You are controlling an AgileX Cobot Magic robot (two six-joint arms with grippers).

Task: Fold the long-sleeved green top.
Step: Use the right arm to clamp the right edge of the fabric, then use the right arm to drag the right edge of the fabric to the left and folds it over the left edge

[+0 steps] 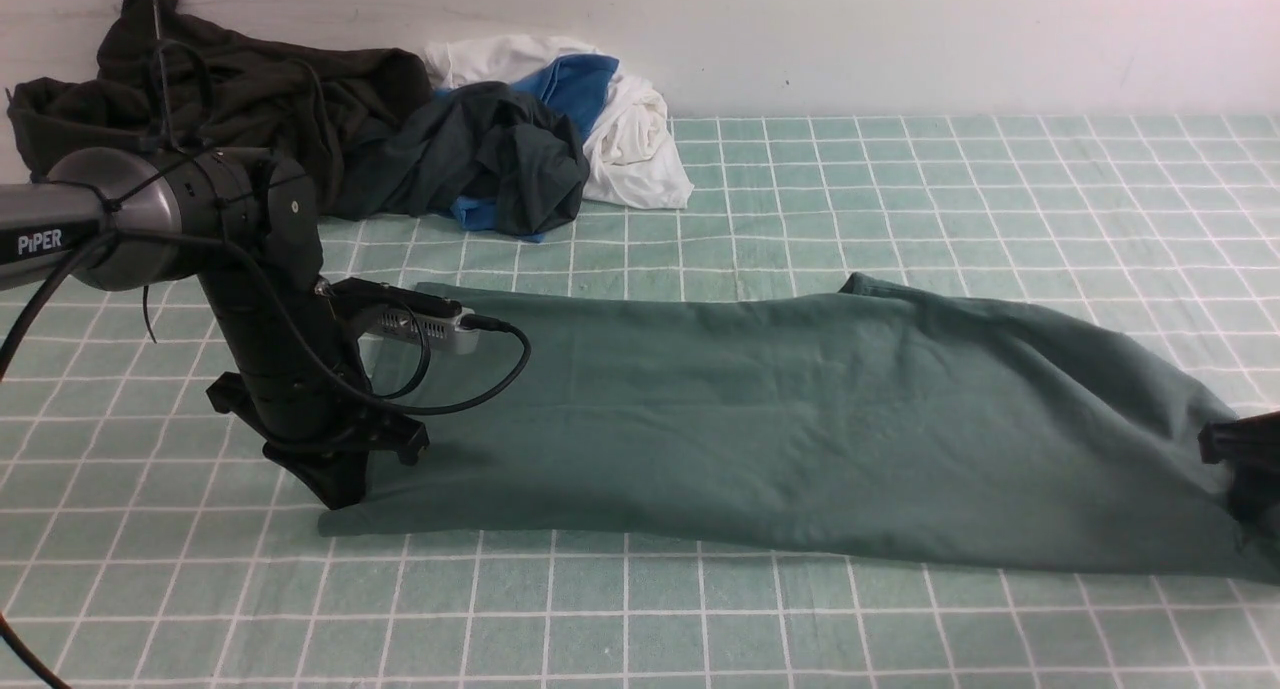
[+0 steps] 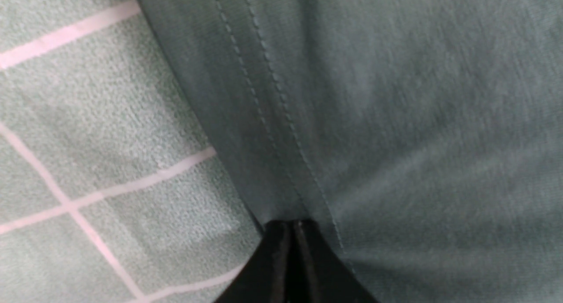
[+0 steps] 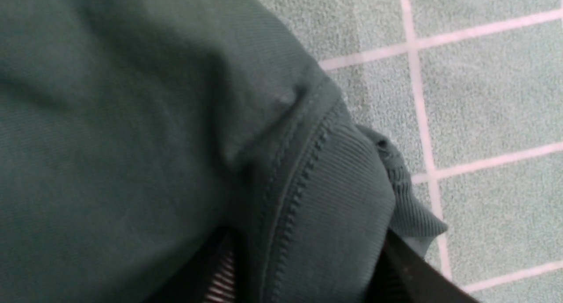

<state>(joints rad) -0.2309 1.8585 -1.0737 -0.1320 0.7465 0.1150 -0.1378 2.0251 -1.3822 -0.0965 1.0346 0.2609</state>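
- A pale green checked cloth [image 1: 900, 199] with white grid lines covers the whole table.
- A bulky black-olive garment [image 1: 230, 99] lies heaped at the far left against the white wall [image 1: 900, 39].
- A dark teal garment [image 1: 500, 159] lies crumpled just to its right.
- A white and blue garment [image 1: 630, 139] is bunched behind it.

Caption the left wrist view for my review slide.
Left gripper, shut on nothing at the stitched hem of the green long-sleeved top on the checked cloth.

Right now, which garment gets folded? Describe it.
On the checked cloth, look in front of the clothes heap by the wall. The green top lies alone, spread flat and wide, sage-coloured, unlike the heap's crumpled dark, white and blue pieces.
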